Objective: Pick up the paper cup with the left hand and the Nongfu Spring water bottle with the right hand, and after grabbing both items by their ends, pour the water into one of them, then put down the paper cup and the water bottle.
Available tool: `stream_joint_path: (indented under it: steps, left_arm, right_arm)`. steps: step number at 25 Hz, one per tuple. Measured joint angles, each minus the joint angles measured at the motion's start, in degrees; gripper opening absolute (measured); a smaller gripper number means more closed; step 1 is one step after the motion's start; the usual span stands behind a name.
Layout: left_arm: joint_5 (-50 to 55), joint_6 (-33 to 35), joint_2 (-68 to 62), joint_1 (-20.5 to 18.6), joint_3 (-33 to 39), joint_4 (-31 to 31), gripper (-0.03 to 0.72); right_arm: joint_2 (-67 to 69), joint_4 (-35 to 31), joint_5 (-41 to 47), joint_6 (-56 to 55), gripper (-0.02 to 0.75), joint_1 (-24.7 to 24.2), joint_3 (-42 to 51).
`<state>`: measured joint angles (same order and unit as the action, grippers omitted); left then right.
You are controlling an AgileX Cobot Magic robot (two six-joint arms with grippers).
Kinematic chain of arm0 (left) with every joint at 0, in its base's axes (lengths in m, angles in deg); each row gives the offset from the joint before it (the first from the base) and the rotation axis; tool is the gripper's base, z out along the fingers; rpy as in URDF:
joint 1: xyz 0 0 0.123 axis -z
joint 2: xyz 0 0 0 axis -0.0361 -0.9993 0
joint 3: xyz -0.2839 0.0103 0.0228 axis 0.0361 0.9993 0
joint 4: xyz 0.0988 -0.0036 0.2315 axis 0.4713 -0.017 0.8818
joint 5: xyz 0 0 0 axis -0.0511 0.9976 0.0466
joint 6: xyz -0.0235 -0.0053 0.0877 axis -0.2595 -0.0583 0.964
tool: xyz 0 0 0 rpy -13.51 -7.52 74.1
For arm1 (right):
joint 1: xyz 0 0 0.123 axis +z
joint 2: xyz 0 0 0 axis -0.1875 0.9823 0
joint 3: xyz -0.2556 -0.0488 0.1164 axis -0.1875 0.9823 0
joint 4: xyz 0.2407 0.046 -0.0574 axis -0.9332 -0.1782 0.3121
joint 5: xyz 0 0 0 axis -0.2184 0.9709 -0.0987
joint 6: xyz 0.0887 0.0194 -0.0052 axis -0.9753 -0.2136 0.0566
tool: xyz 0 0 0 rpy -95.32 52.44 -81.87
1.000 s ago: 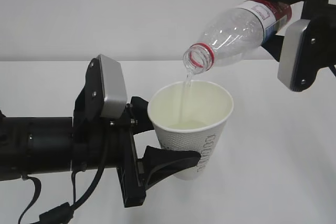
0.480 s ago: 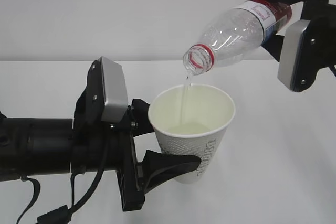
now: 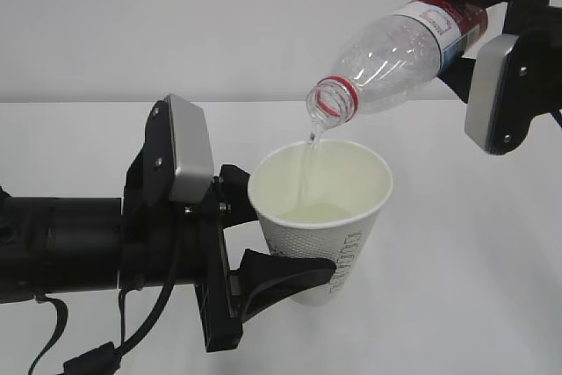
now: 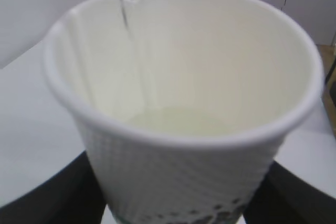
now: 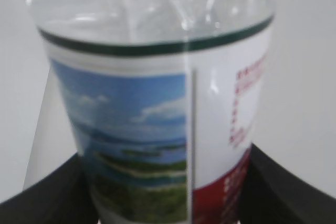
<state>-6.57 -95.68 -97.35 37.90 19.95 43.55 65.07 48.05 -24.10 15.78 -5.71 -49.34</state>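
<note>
now left hand [image 3: 263, 234] jaws clamp paper cup [image 3: 321, 217] (upright), right hand [image 3: 465, 32] jaws clamp tilted bottle [image 3: 395, 50]

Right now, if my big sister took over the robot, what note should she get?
Left hand: shut on the paper cup, held upright above the table.
Right hand: shut on the Nongfu Spring water bottle at its label end, tipped with its mouth above the cup.
Water: a thin stream is falling into the cup; a shallow pool lies at the bottom.
Done: both picked up, pouring under way.
Left: finish the pour, tilt the bottle back upright, set cup and bottle down.
</note>
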Motion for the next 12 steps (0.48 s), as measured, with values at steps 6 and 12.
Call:
stream_joint_path:
  steps: [6,12]
  left_arm:
    - [0.12,0.0,0.0,0.0,0.0,-1.18,0.513]
    - [0.35,0.0,0.0,0.0,0.0,-1.18,0.513]
  right_arm:
    - [0.0,0.0,-0.13,0.08,0.503,0.0,0.0]
    - [0.0,0.0,-0.38,0.26,0.503,0.0,0.0]
